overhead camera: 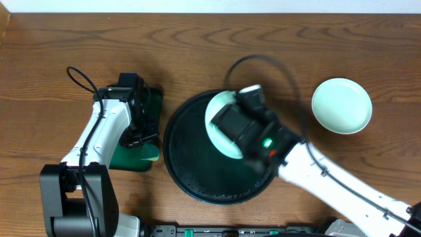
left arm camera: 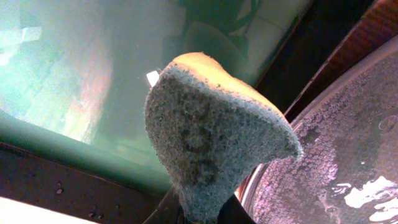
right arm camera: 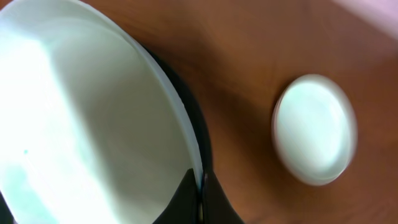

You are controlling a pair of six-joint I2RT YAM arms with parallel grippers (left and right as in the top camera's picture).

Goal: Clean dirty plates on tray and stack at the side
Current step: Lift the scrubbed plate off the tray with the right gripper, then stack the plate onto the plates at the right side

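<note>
My right gripper (right arm camera: 200, 194) clenched on thin rim of plate (right arm camera: 81, 118), which is over far part of black tray (overhead camera: 191, 172). Edge-only pinch: glossy plate may pivot or slip out, drop onto tray. On table (overhead camera: 197, 46), well right, second plate (overhead camera: 341, 105); off-centre landing could skid it. My left gripper (left arm camera: 200, 214) grasping sponge (left arm camera: 211, 137) above green tray (left arm camera: 93, 74).
</note>
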